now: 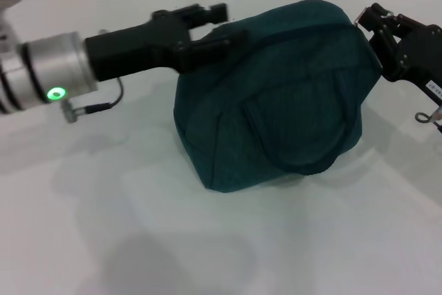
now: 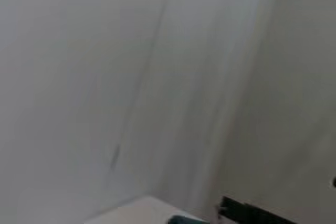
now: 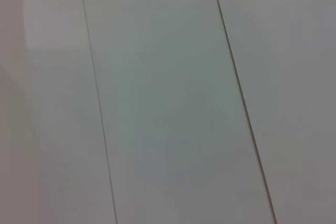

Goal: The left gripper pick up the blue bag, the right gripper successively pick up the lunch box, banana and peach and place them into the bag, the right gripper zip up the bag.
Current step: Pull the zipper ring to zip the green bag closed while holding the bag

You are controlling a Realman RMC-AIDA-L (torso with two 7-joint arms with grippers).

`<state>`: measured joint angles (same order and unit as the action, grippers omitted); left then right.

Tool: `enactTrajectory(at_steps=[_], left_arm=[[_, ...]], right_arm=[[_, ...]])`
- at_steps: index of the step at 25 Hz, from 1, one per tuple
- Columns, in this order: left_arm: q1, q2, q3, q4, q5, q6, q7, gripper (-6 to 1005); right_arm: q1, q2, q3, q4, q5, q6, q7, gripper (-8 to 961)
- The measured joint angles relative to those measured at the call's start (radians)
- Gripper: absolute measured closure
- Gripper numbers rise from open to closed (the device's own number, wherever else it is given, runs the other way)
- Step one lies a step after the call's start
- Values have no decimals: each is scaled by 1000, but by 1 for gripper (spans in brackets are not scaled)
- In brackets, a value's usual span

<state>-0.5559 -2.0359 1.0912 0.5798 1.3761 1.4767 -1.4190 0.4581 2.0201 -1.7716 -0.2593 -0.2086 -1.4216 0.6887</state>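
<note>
the white counter point(image 1: 138, 240) filled most of the head view, with a pale panelled wall point(image 3: 168, 103) behind it, and that wall was all the right wrist view showed. the blue bag point(image 1: 276, 101), a dark teal soft bag, sat on the counter a little toward two o'clock from the middle of the head view, bulging and rounded, its curved front pocket flap facing the camera and its base resting on the counter. the left arm reached in from nine o'clock, its silver wrist segment lit by a small green light, and the left hand point(image 1: 207, 29) lay at the bag's upper edge at about ten o'clock of the bag, its black fingers pressed against the fabric there; i cannot tell whether they were pinching the cloth or only touching it. the right hand point(image 1: 376, 22) sat at the bag's two o'clock corner, touching the fabric, and whether it gripped the cloth and how far its fingers stood apart cannot be told. the left wrist view showed mostly wall, with a sliver of counter and a bit of teal bag at six o'clock.
</note>
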Motion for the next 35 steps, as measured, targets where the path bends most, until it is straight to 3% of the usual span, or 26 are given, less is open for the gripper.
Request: enactTrajectory(at_steps=[4, 9, 15, 18, 29, 35], left_arm=[[-62, -13, 4, 7, 60, -4, -46, 266], [-101, -47, 14, 37, 133, -30, -55, 271], [-109, -55, 84, 48, 140, -108, -53, 276], [-106, -56, 85, 43, 118, -131, -48, 410], [-100, -56, 85, -3, 84, -146, 41, 640], [-98, -57, 86, -11, 72, -147, 121, 636]], right_arm=[[1, 0, 0, 0, 0, 3, 0, 888], [2, 0, 0, 0, 0, 9, 0, 888], [2, 2, 0, 0, 0, 10, 0, 888], [1, 2, 0, 0, 0, 10, 0, 888], [-2, 2, 3, 0, 0, 10, 0, 889], [-1, 2, 4, 0, 0, 10, 0, 889]])
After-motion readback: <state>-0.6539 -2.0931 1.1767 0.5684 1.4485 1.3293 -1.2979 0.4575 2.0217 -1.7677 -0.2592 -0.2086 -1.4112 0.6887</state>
